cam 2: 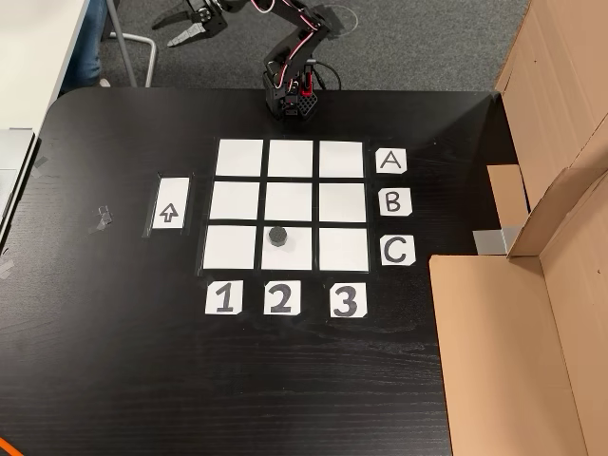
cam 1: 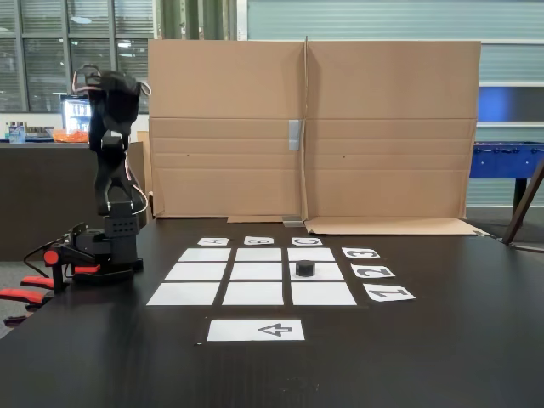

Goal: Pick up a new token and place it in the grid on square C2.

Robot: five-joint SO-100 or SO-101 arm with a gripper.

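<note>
Your token [cam 2: 277, 236] sits upright on square C2 [cam 2: 300, 250] of the grid [cam 2: 238, 158], in the row by the C label [cam 2: 397, 251], above the 2 label [cam 2: 279, 299]. It looks light, rigid and smooth-sided, so you would pinch it across its round wall. Beyond the grid's A side, the gripper [cam 2: 190, 21] hangs past the table [cam 2: 114, 361] edge, spread and empty.
</note>
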